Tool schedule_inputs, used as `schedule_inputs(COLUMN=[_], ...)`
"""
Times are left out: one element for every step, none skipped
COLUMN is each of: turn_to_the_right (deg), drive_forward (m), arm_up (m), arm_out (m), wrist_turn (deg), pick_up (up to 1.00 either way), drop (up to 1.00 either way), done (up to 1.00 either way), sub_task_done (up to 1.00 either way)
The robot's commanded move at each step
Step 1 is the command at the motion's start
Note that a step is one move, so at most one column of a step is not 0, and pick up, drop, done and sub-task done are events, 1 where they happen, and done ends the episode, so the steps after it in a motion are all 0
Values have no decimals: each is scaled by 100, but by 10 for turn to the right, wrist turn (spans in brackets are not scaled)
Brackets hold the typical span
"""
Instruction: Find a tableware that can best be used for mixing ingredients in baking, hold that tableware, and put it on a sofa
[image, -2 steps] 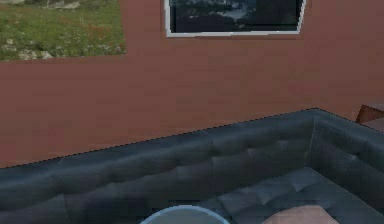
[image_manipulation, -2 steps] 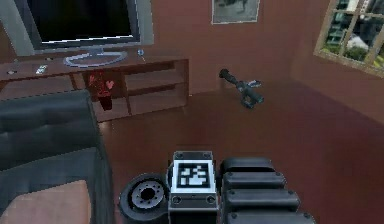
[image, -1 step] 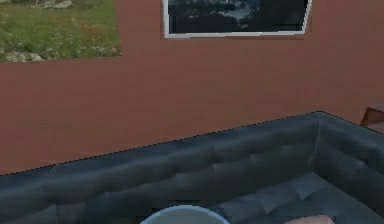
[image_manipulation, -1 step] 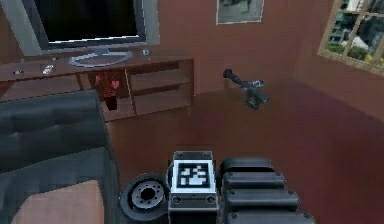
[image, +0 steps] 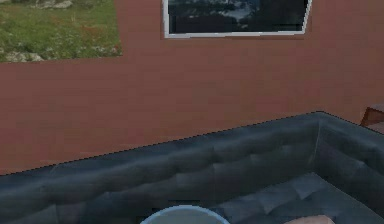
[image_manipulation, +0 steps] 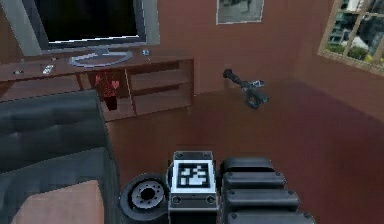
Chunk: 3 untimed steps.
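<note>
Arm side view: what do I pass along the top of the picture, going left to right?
From the left: television → small wall picture → light-framed window or picture at the right edge.

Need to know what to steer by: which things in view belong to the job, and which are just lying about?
Job: sofa; pale round rim, perhaps the bowl.
Lying about: TV; stand; wall picture; dark thing on floor; window.

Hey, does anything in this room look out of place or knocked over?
In the arm side view, a dark, long object lies on the bare floor right of the TV stand, apart from all furniture; what it is I cannot tell. Nothing looks spilled or broken.
</note>
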Motion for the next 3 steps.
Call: schedule_inputs(turn_to_the_right=[0, 0, 0], drive_forward=[0, 0, 0], arm_up=[0, -28, -32], arm_out=[0, 0, 0], wrist_turn=[390, 0, 0], pick_up=[0, 0, 0], drop=[0, 0, 0], done=[0, 0, 0], sub_task_done=[0, 0, 0])
